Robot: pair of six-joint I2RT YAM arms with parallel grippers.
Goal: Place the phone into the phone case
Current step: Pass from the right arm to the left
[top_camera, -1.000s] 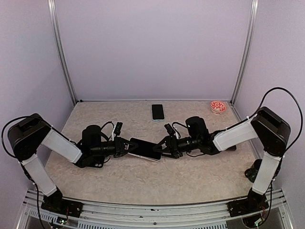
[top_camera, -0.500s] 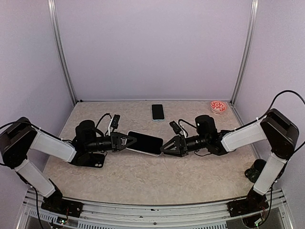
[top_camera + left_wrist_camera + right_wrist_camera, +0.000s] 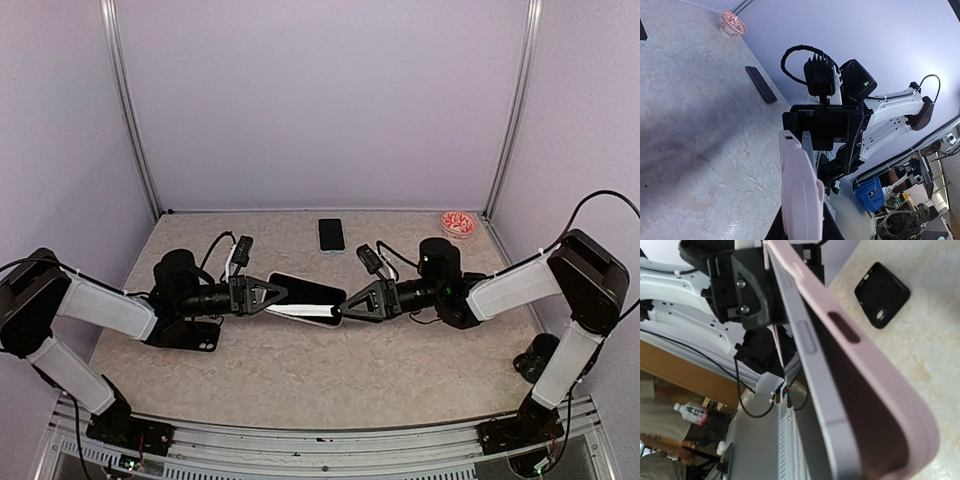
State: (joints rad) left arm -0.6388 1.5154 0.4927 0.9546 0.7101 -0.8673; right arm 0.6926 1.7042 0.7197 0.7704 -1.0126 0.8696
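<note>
1. Vs. a sec ago: both arms are stretched out more. The phone (image 3: 305, 296), still held nearly flat, is now higher off the table.
2. Left pincer (image 3: 278, 296) – pressed nearly together, pinching the phone's left end.
3. Right pincer (image 3: 345, 305) is at the phone's other end, directly opposite the left one. Its jaws stand wide, but can't tell if they press on the phone.
4. Pink phone case (image 3: 875, 405) is wrapped round the phone's back; the phone's grey side w/ button shows against the case rim in the right wrist view.
5. Black case (image 3: 882, 295) lies flat on the table, to the left of the left pincer, by that arm.
6. Second phone (image 3: 331, 235) lies beyond both pincers – well apart. Red-white bowl (image 3: 459, 223) sits far behind the right pincer, at the back corner.
</note>
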